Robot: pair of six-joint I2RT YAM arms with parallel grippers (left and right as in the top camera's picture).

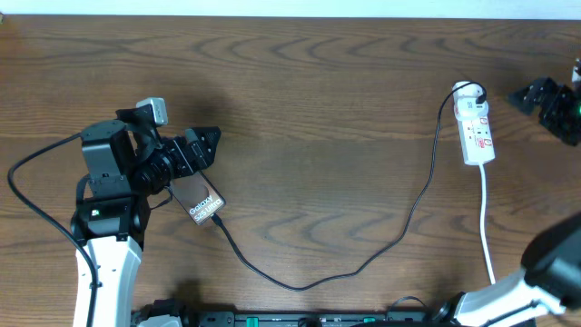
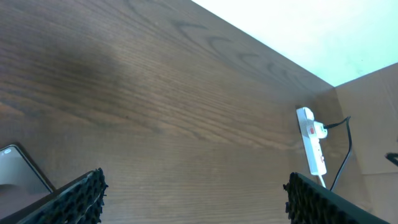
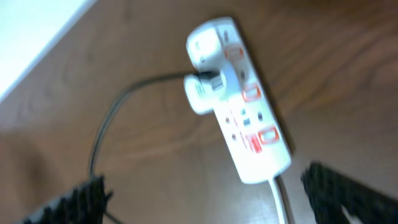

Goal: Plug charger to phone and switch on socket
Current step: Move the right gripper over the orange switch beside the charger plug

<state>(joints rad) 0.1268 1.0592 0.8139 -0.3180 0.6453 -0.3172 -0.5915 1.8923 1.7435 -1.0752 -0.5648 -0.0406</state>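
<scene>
The phone lies flat on the table, just below my left gripper, with its white lettering up. Its corner shows at the lower left of the left wrist view. The charger cable runs from the phone's lower end in a long loop to a white plug on the socket. My left gripper is open and empty. My right gripper is to the right of the socket. In the blurred right wrist view it is open and empty above the socket and cable.
The socket's white cord runs toward the table's front edge. The socket also shows far off in the left wrist view. The table's far edge meets a pale wall.
</scene>
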